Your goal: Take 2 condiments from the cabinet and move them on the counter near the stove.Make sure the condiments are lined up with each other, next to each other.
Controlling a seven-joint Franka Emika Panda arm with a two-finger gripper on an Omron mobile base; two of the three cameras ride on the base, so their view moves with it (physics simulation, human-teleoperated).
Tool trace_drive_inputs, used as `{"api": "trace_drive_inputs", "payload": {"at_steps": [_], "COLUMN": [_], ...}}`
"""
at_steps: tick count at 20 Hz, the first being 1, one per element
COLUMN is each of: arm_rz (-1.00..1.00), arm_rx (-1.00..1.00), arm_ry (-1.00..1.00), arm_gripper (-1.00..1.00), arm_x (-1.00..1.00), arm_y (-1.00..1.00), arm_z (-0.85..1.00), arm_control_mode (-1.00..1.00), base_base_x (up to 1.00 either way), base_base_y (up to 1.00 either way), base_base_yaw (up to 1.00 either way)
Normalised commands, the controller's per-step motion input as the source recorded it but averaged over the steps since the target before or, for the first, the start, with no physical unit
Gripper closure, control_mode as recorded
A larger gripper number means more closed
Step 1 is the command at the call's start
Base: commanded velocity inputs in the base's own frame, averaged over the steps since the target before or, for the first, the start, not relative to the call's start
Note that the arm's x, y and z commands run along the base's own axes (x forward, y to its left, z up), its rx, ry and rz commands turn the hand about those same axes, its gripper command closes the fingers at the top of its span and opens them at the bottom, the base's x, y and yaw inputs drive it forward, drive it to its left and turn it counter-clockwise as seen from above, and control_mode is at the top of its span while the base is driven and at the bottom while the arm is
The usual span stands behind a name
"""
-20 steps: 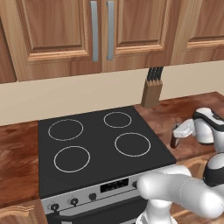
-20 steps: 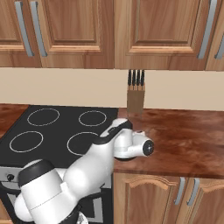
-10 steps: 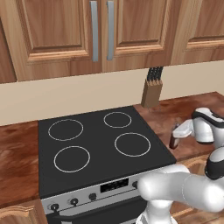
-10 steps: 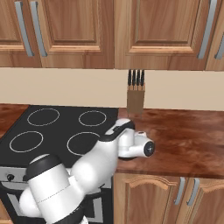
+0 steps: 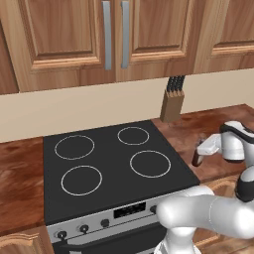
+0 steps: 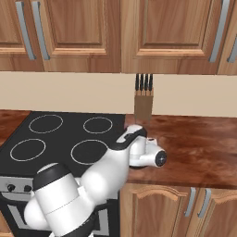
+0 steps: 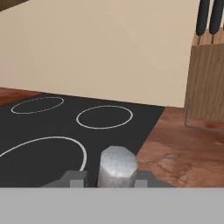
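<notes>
The gripper (image 7: 111, 178) is clamped on a bottle (image 5: 197, 158) with a grey cap (image 7: 117, 166), low over the counter (image 5: 221, 126) just right of the stove (image 5: 109, 163). A knife block (image 5: 172, 103) stands against the wall behind, near the stove's back right corner. Closed cabinets (image 5: 74, 42) hang above.

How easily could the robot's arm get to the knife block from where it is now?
Probably yes: the knife block stands just beyond the tool, with bare counter between. But the tool is shut on a grey-capped bottle, so it could likely touch the block, not grasp it.
</notes>
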Motion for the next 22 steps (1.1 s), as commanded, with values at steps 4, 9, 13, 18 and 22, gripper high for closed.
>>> {"api": "trace_drive_inputs", "payload": {"at_steps": [4,9,13,18,22], "arm_rz": [0.0,0.0,0.0,0.0,0.0], "arm_rx": [0.0,0.0,-0.02,-0.01,-0.01], "arm_ry": [-0.06,0.0,0.05,0.02,0.01], "arm_gripper": [1.0,1.0,1.0,1.0,1.0], "arm_x": [0.02,0.19,0.3,0.15,0.01], "arm_y": [0.0,0.0,0.02,0.0,0.0], "arm_z": [0.0,0.0,-0.11,-0.31,-0.34], "arm_control_mode": [-1.0,-1.0,-1.0,-1.0,-1.0], "base_base_x": [0.0,0.0,0.0,0.0,0.0], "base_base_y": [0.0,0.0,0.0,0.0,0.0], "base_base_yaw": [0.0,0.0,0.0,0.0,0.0]}}
